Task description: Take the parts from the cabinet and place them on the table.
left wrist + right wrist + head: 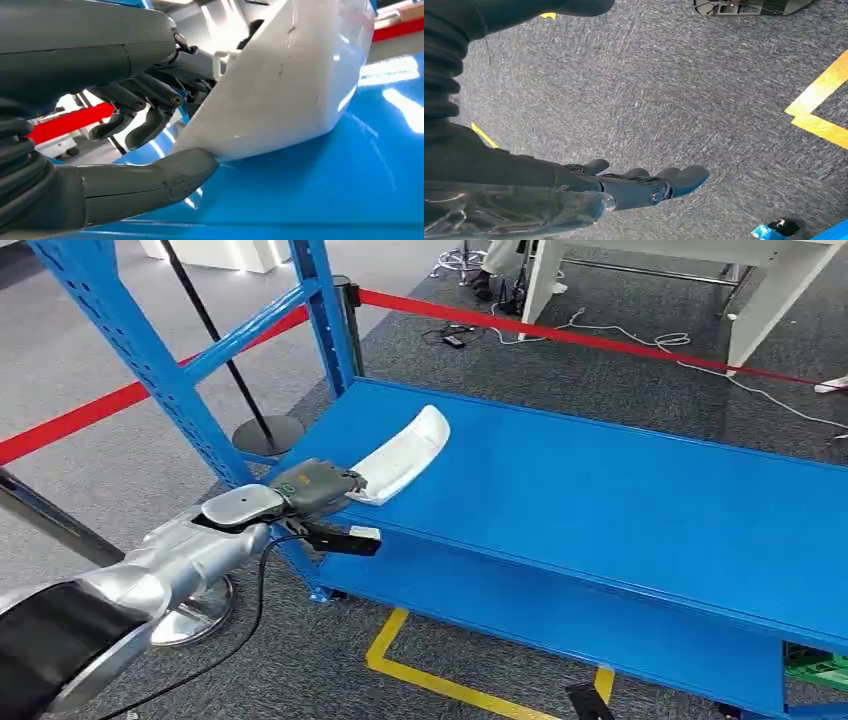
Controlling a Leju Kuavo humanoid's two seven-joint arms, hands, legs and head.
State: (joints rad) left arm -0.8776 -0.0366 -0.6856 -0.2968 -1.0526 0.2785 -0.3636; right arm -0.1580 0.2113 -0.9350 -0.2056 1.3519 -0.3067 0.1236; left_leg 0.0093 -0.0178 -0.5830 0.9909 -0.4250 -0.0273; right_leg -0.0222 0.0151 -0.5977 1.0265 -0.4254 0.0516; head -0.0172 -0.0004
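Observation:
A long, curved white part [405,450] lies on the blue cabinet shelf [600,490], its near end at the shelf's front left edge. My left hand [315,485] is at that near end. In the left wrist view the thumb [165,180] presses under the white part [290,85] and one finger reaches over its top, so the hand [150,100] pinches it; the other fingers curl free beside it. The part still touches the shelf [325,190]. My right hand [639,185] hangs over grey carpet with its fingers stretched out, holding nothing.
Blue cabinet uprights [150,360] rise at the left, and a lower shelf [560,610] sits beneath. Red barrier tape [560,335] and a stanchion base [268,432] stand behind. Yellow floor tape [440,680] marks the carpet; a green crate [820,665] shows at the bottom right.

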